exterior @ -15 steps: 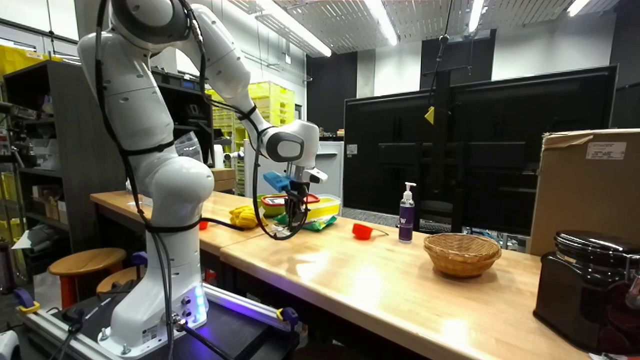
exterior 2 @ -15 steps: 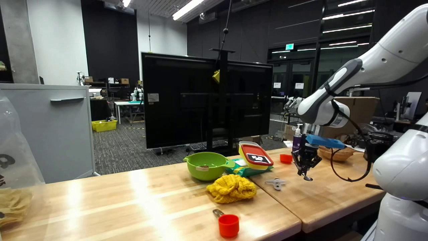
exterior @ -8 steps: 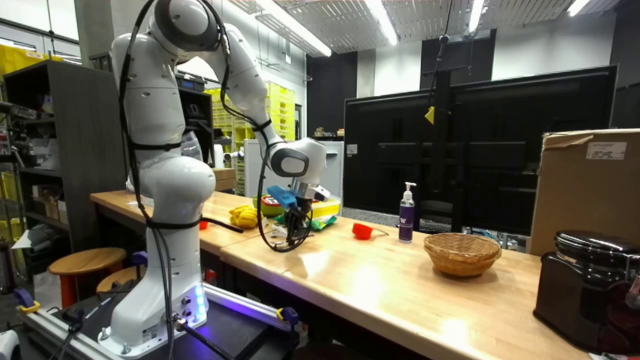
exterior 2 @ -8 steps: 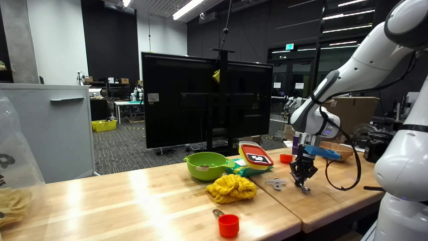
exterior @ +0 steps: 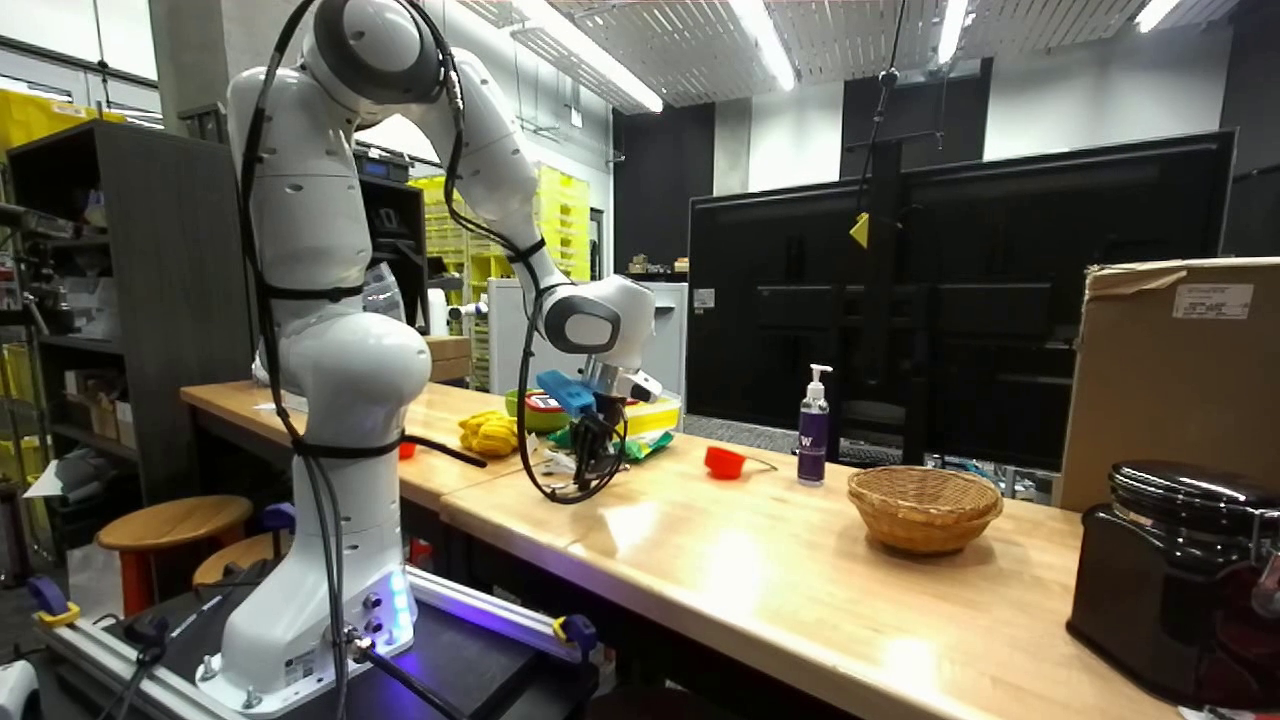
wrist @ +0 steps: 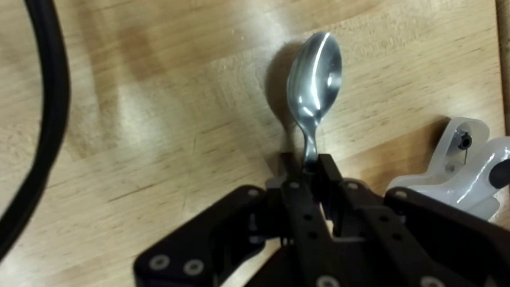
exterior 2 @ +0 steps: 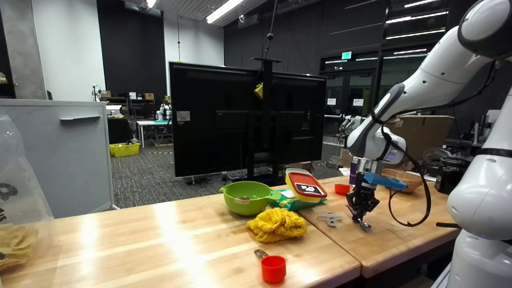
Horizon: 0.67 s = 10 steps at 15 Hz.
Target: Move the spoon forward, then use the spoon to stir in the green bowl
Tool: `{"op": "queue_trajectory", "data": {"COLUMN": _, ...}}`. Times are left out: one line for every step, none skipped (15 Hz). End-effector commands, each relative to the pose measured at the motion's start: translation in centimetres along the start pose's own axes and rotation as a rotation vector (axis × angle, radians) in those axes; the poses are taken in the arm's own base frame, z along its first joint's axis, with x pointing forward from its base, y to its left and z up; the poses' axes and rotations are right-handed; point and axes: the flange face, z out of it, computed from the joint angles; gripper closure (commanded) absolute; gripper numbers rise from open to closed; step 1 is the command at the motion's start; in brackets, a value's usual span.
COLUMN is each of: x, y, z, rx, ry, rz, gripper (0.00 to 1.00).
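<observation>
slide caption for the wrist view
Gripper clamped on a metal spoon over a wooden tabletop, white plastic clip nearby.

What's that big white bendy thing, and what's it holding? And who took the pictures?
It's a robot arm: a machine with joints, a bit like your elbow. Two pictures come from cameras outside the robot; the close-up comes from a camera on its wrist. The arm ends in a black hand, shut on a shiny spoon. On the wooden tabletop sit a green bowl, a yellow knitted thing, red cups, a woven basket, a pump bottle and a pale clip, plus other things. The spoon isn't in the bowl yet.
</observation>
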Motion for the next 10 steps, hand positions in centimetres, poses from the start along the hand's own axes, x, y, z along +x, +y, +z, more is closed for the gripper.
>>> {"op": "queue_trajectory", "data": {"x": -0.01, "y": -0.01, "z": -0.05, "rx": 0.0, "ry": -0.001, "rz": 0.0, "gripper": 0.85}}
{"op": "queue_trajectory", "data": {"x": -0.01, "y": -0.01, "z": -0.05, "rx": -0.001, "ry": -0.001, "rz": 0.0, "gripper": 0.85}}
{"op": "queue_trajectory", "data": {"x": -0.01, "y": -0.01, "z": -0.05, "rx": -0.001, "ry": -0.001, "rz": 0.0, "gripper": 0.85}}
{"op": "queue_trajectory", "data": {"x": -0.01, "y": -0.01, "z": -0.05, "rx": -0.001, "ry": -0.001, "rz": 0.0, "gripper": 0.85}}
{"op": "queue_trajectory", "data": {"x": 0.02, "y": -0.14, "z": -0.16, "rx": -0.001, "ry": 0.0, "rz": -0.005, "gripper": 0.96}}
{"op": "queue_trajectory", "data": {"x": -0.01, "y": -0.21, "z": -0.24, "rx": 0.0, "ry": -0.004, "rz": -0.014, "gripper": 0.96}}
{"op": "queue_trajectory", "data": {"x": 0.14, "y": -0.36, "z": -0.29, "rx": 0.005, "ry": -0.009, "rz": -0.027, "gripper": 0.6}}
{"op": "queue_trajectory", "data": {"x": 0.13, "y": -0.44, "z": -0.35, "rx": 0.002, "ry": -0.01, "rz": -0.032, "gripper": 0.6}}
{"op": "queue_trajectory", "data": {"x": 0.23, "y": -0.66, "z": -0.41, "rx": -0.002, "ry": -0.017, "rz": -0.038, "gripper": 0.55}}
{"op": "queue_trajectory", "data": {"x": 0.36, "y": -0.83, "z": -0.4, "rx": -0.007, "ry": -0.023, "rz": -0.044, "gripper": 0.49}}
